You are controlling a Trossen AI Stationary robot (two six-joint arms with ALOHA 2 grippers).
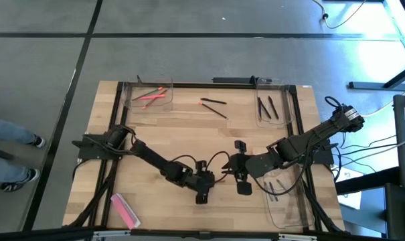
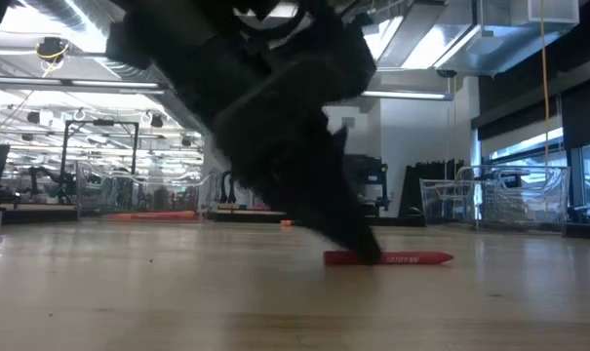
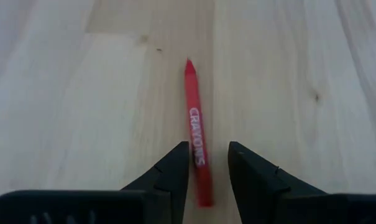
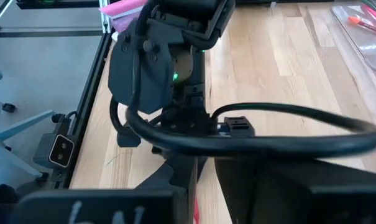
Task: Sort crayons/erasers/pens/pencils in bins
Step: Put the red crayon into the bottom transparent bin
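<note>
wood table (image 3: 82,124) | crayon (image 3: 197,134) flat between left fingers (image 3: 175,171) | narrow gap, unclamped

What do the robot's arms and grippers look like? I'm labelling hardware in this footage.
Both arms are matt black and jointed, with black cables looping along them. The left gripper has two dark wedge-shaped fingers. The right gripper is a black, blocky unit. A small green light glows on the left arm's wrist housing.
</note>
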